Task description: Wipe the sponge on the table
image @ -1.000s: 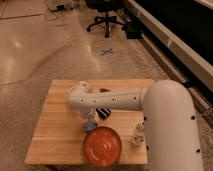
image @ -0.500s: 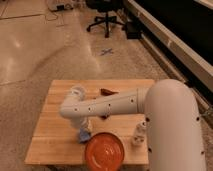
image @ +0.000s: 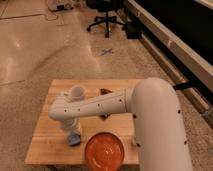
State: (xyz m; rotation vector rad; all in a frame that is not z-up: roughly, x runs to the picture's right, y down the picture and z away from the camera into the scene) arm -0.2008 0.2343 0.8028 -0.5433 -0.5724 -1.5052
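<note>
The gripper is holding the sponge at the table's front left beside the orange plate. Both are sitting further left than half a second ago.

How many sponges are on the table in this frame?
1. The sponge is near the table's near edge, beside the orange plate, held in the gripper. The arm may hide others.
</note>
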